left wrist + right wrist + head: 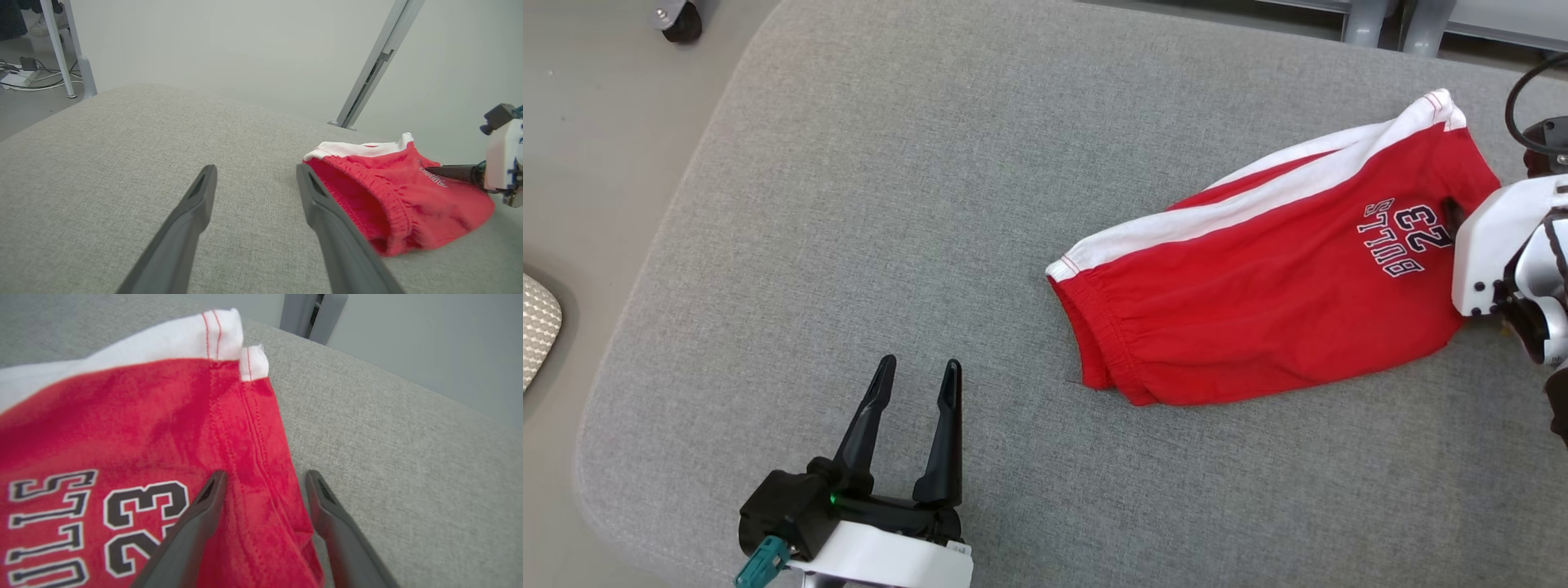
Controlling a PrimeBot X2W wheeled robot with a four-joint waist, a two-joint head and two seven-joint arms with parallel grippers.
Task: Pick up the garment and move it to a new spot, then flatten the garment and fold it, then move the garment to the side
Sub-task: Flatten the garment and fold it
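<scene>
The garment (1258,286) is a pair of red shorts with a white side stripe and dark "BULLS 23" print, lying flat at the right of the grey cushioned surface (849,204). Its elastic waistband faces my left gripper (920,362), which stands open over bare cushion at the lower left, well apart from the cloth. In the left wrist view the garment (408,196) lies just right of the open left gripper (256,167). My right gripper (266,473) is open at the leg hem of the garment (122,428), with one finger over the red cloth and the other over the cushion.
The cushion's rounded edge runs down the left, with floor beyond it and a caster wheel (678,20) at the top left. Grey metal legs (1380,24) stand behind the far edge. A slanted metal post (376,69) and floor cables (24,73) lie beyond.
</scene>
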